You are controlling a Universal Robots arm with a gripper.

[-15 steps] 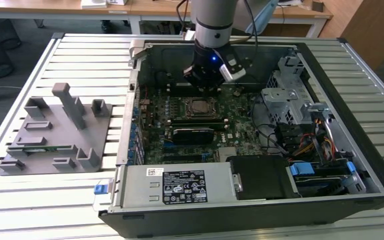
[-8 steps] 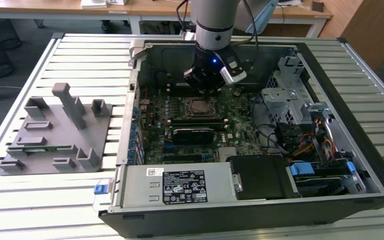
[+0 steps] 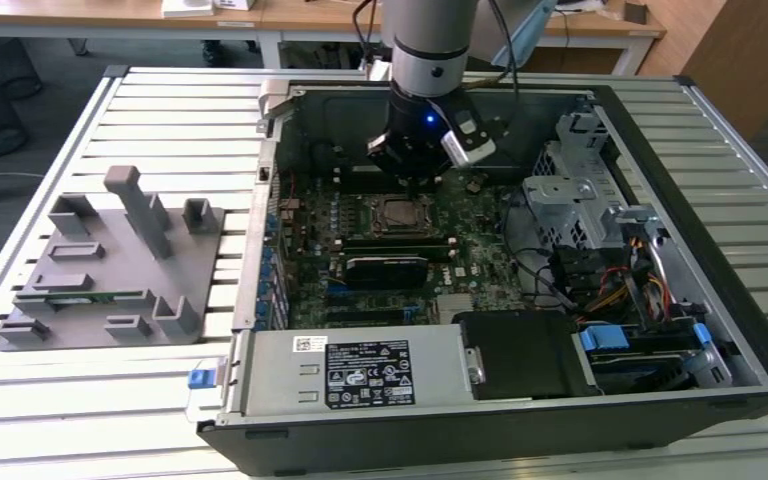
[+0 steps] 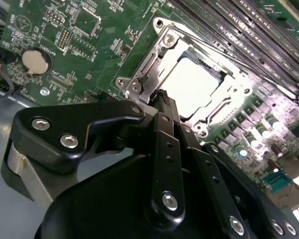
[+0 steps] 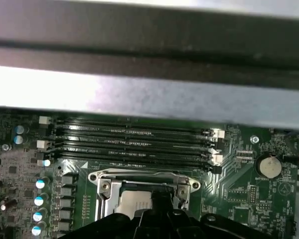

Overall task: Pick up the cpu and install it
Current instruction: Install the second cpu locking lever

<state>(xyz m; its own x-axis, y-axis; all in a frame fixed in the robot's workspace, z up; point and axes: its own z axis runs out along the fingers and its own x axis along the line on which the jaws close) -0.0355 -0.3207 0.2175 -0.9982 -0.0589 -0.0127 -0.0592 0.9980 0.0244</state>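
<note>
The cpu is a flat square chip with a silver-grey top. It lies inside the metal-rimmed socket frame on the green motherboard of the open computer case. Both wrist views show the cpu just beyond my black fingertips. My gripper hangs over the far edge of the socket, a little above the board. Its fingers meet at the tip, so the gripper is shut with nothing between them. It does not touch the chip.
A grey holder block carrying a green memory stick sits on the slatted table at the exterior view's left. Memory slots and the case wall lie close beyond the socket. A drive cage and power supply crowd the case.
</note>
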